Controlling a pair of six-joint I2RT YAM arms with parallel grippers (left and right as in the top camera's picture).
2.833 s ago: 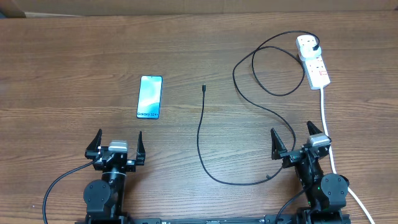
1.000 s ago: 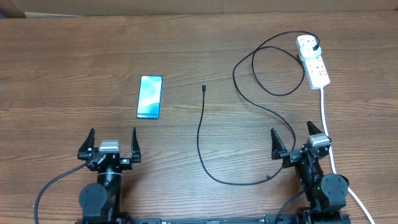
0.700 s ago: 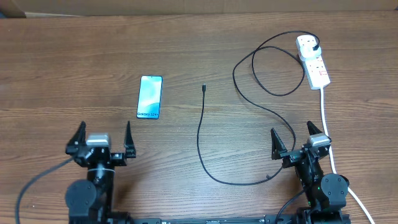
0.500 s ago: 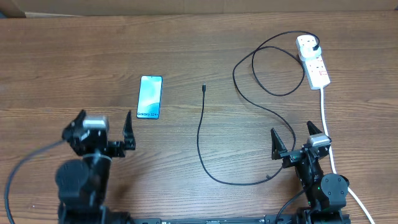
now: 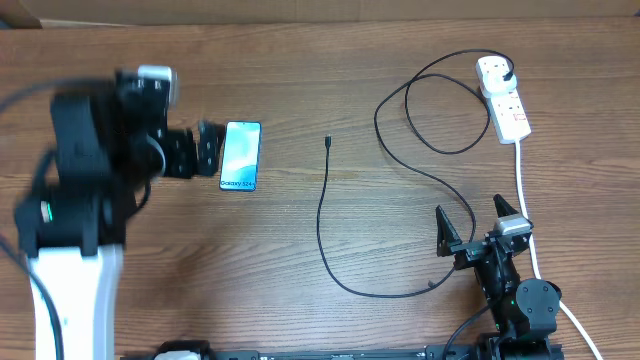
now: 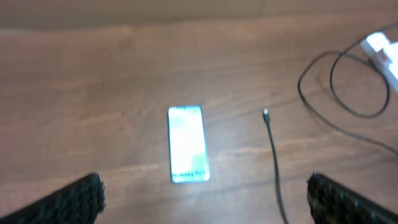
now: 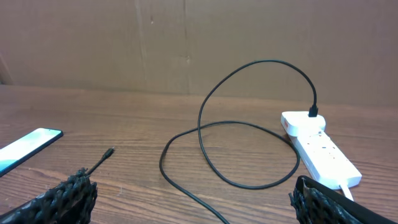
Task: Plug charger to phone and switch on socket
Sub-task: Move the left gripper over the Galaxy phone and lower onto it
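The phone lies flat with its light-blue screen up, left of the table's middle; it also shows in the left wrist view and the right wrist view. The charger's black cable runs from its small connector in a long curve and a loop to its plug, which sits in the white socket. My left gripper is raised, open and empty, just left of the phone. In its own view the phone lies ahead between the fingers. My right gripper is open and empty at the front right.
The socket's thick white cord runs down the right side past my right arm to the front edge. A brown cardboard wall stands behind the table. The cable loop lies between the connector and the socket.
My left arm has risen from its rest spot at the front left and swung forward, ending beside the phone. The right arm, phone, cable and socket have not moved.
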